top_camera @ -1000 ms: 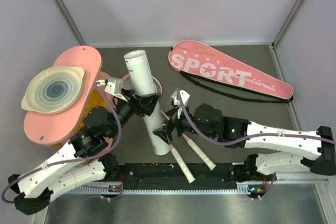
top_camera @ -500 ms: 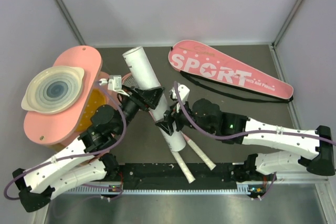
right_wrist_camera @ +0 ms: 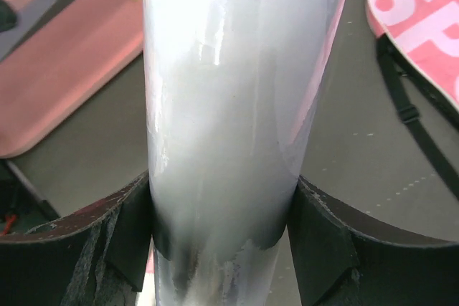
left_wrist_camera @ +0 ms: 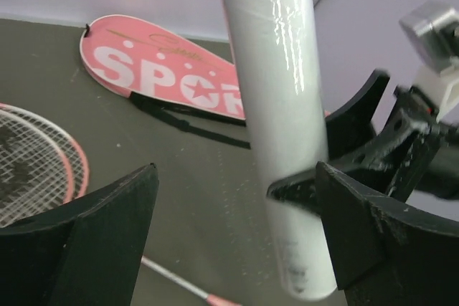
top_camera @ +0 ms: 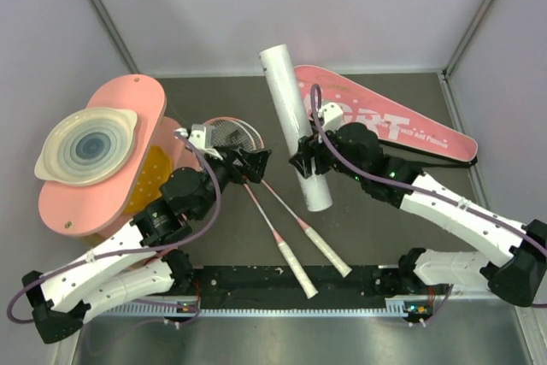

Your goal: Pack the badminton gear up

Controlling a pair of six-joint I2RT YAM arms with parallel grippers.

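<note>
Overhead, white tube [top_camera: 291, 108] running near-to-far, far end leftward, gripped by right pincer [top_camera: 306, 162], left pincer [top_camera: 255, 165] wide.

Bright, even light; glare whitens the blurred tube [right_wrist_camera: 222, 105].

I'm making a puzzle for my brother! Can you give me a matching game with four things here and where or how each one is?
1 long white plastic tube
2 pink racket-shaped fabric bag
3 two pink-framed rackets
4 left gripper

A open, empty
B far side of dark table
C held by right gripper
D lying flat, mid-table

Pairs: 1-C, 2-B, 3-D, 4-A
</note>
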